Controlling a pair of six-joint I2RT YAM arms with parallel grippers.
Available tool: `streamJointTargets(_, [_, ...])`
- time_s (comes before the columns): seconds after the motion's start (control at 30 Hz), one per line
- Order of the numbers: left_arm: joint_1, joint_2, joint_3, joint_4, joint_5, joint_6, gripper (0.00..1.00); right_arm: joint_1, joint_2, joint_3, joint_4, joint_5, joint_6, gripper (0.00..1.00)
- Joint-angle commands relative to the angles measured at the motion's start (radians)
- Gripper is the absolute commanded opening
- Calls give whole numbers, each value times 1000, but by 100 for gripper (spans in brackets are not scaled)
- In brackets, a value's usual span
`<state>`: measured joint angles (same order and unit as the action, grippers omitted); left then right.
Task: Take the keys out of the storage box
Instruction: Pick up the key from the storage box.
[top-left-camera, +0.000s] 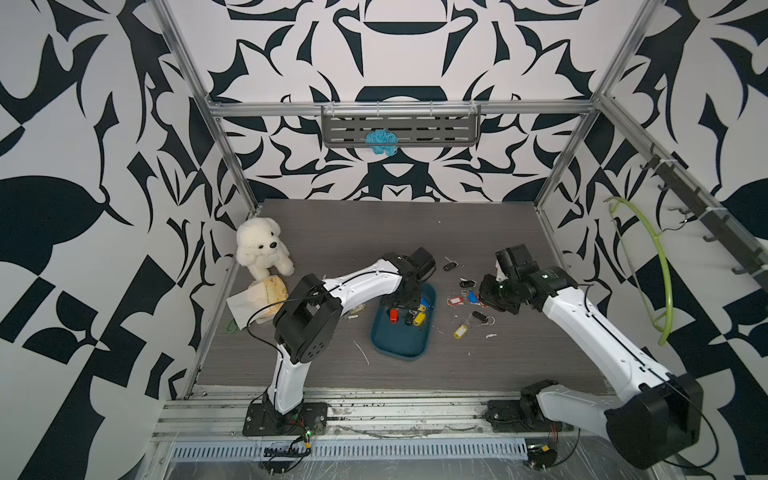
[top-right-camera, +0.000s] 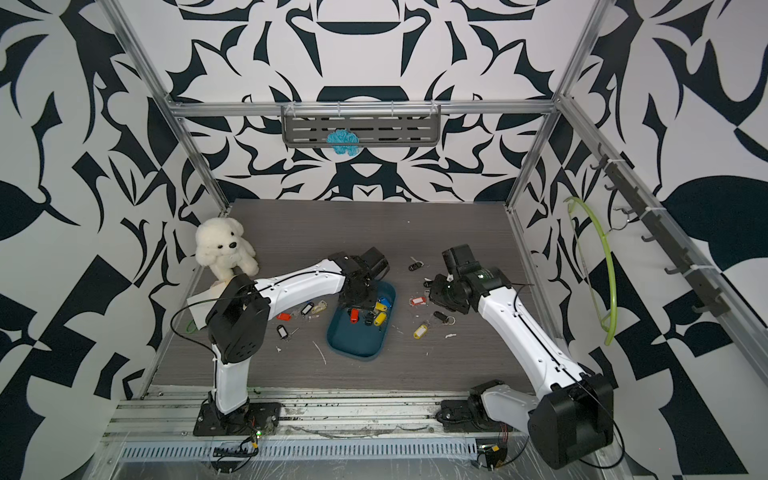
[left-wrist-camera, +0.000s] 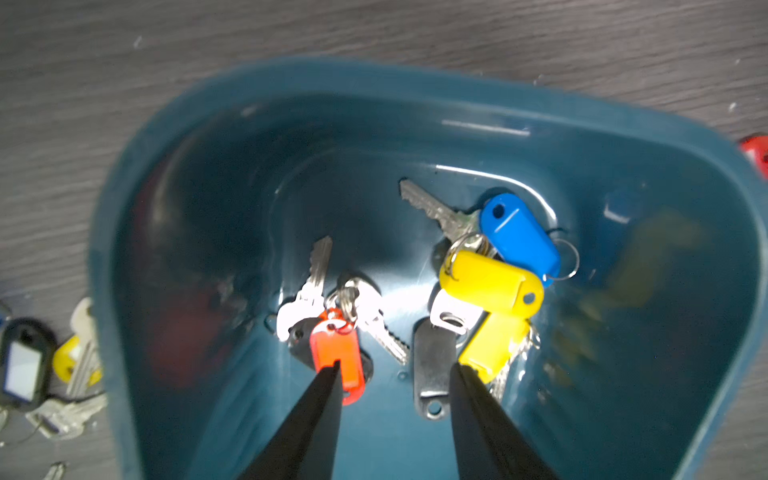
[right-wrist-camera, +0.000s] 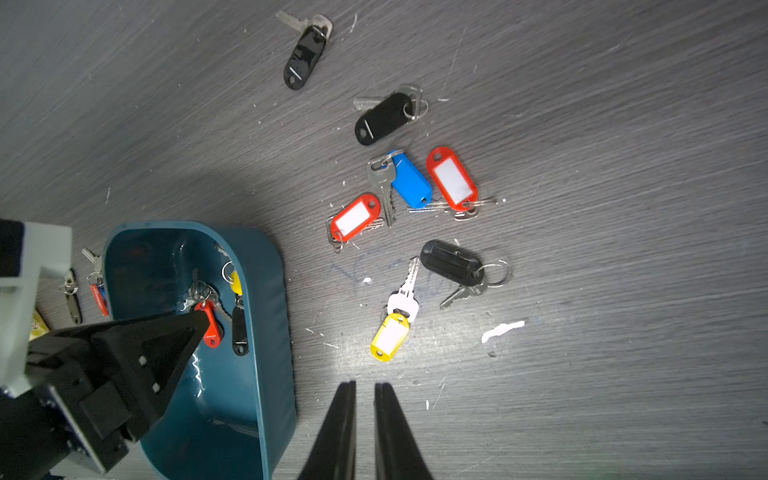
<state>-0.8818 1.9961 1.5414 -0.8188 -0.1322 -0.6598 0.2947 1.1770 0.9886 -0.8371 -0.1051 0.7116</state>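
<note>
- Left claw (left-wrist-camera: 395, 368) is down inside the box (left-wrist-camera: 332, 75), jaws apart, clamping nothing.
- One fingertip (left-wrist-camera: 326, 386) overlaps the red tag (left-wrist-camera: 338, 349). The other is at the lower yellow tag (left-wrist-camera: 494, 345), with the black tag (left-wrist-camera: 432, 365) in the gap between them.
- Keys (left-wrist-camera: 436, 208) in the box are bunched at the end away from the arm bases. Red, black, blue (left-wrist-camera: 519, 232) and two yellow tags show there.
- Box sits mid-table between the arms, seen in both top views (top-left-camera: 399, 340) (top-right-camera: 353, 345).
- Right claw (right-wrist-camera: 365, 386) hangs over bare table (right-wrist-camera: 582, 374) on the box's right side. Jaws barely apart, thin gap, nothing in it.
- Seven tagged sets lie on the table right of the box: three black, two red, one blue, one yellow. The yellow set (right-wrist-camera: 390, 336) is nearest the right claw, not touching.
- More sets lie left of the box in a top view, among them a red one (top-right-camera: 283, 316) and a black one (top-right-camera: 282, 331).
- Bear (top-left-camera: 262, 247) is in the far left corner, well apart from the box.
</note>
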Motion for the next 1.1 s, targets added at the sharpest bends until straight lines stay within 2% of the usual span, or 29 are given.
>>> streamJointTargets(0.0, [0, 41, 29, -20, -2, 12, 45, -2, -19, -4, -7, -4, -5, 14])
streamJointTargets(0.3, [20, 61, 21, -29, -7, 14, 44, -2, -8, -10, -11, -11, -10, 14])
streamJointTargets(0.53, [23, 21, 21, -45, -39, 17, 56, -2, 0, -14, -9, -16, -9, 13])
streamJointTargets(0.7, [23, -1, 10, -46, -56, 9, 60, -2, 3, -13, -10, -19, -10, 13])
streamJointTargets(1.07, [31, 45, 37, -41, -44, 20, 60, -2, 1, -21, -15, -20, -11, 12])
